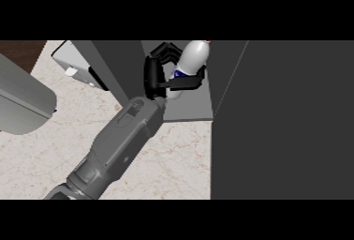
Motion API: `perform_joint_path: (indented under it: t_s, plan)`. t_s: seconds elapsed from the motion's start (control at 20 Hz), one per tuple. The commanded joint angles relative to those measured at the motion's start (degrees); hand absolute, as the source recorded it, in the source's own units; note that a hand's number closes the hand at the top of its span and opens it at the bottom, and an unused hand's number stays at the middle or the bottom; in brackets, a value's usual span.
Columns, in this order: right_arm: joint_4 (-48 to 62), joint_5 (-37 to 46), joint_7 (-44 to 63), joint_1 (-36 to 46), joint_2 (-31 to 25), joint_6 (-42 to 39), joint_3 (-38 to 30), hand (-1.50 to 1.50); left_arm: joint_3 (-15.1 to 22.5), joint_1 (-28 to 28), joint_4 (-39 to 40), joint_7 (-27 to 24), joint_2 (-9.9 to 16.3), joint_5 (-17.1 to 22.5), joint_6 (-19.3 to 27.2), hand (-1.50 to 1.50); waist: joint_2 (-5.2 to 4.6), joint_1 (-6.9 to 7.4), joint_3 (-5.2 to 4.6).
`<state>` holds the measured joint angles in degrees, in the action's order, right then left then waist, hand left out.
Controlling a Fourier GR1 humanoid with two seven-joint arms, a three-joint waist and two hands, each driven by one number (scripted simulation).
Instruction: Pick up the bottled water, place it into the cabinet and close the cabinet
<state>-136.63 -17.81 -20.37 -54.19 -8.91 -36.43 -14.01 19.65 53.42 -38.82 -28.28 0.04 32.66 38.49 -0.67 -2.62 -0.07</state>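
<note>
The bottled water [193, 55] is a white bottle with a blue label and a red cap, tilted to the right inside the open dark grey cabinet [114, 70]. My left hand [153, 75] reaches in from the lower left and is shut on it, fingers curled round its far side and thumb across its front. The bottle's base is low over the lighter grey shelf floor [188, 111]; I cannot tell whether it touches. The cabinet door [290, 122] stands open as a large dark panel filling the right side. My right hand does not show.
A white boxy appliance [75, 60] sits behind the cabinet's left wall. A large light grey rounded object [21, 98] fills the left edge. The marbled counter [41, 154] runs under my forearm [117, 145].
</note>
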Motion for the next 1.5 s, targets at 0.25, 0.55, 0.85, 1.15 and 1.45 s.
perform_joint_path:
  t_s: [0.25, 0.55, 0.85, 1.15, 1.45]
  plan:
    - [-2.9, -8.1, 1.1, -0.6, -1.3, -1.3, -3.1, -1.50, 0.0, 10.3, 15.8, 0.8, 0.8, -5.3, -0.5, -1.50, 0.03, -0.05, 0.05]
    - [-4.8, -3.3, 0.6, -1.3, 1.3, -1.7, 0.4, -1.50, -1.3, 14.9, 23.5, 0.6, 0.0, -6.3, 0.6, -1.50, -0.17, -1.24, 0.03]
    - [-5.8, -6.6, 2.9, -0.2, 0.3, -0.2, -0.5, -1.50, -5.0, 14.2, 23.5, -2.7, 0.0, -3.3, -4.6, -1.50, -0.39, -1.10, -0.03]
    - [-4.6, -5.3, 4.3, 2.5, 0.6, 1.7, -0.8, -1.50, -7.3, 16.0, 20.5, -5.5, 1.3, -2.8, -10.4, -1.50, 0.08, 0.77, -0.01]
    - [-5.6, -5.0, 3.7, 1.3, 1.2, 0.1, -0.4, -1.50, -5.7, 11.6, 12.7, -4.6, 0.0, -0.3, -16.3, -1.50, 0.67, 1.45, 0.01]
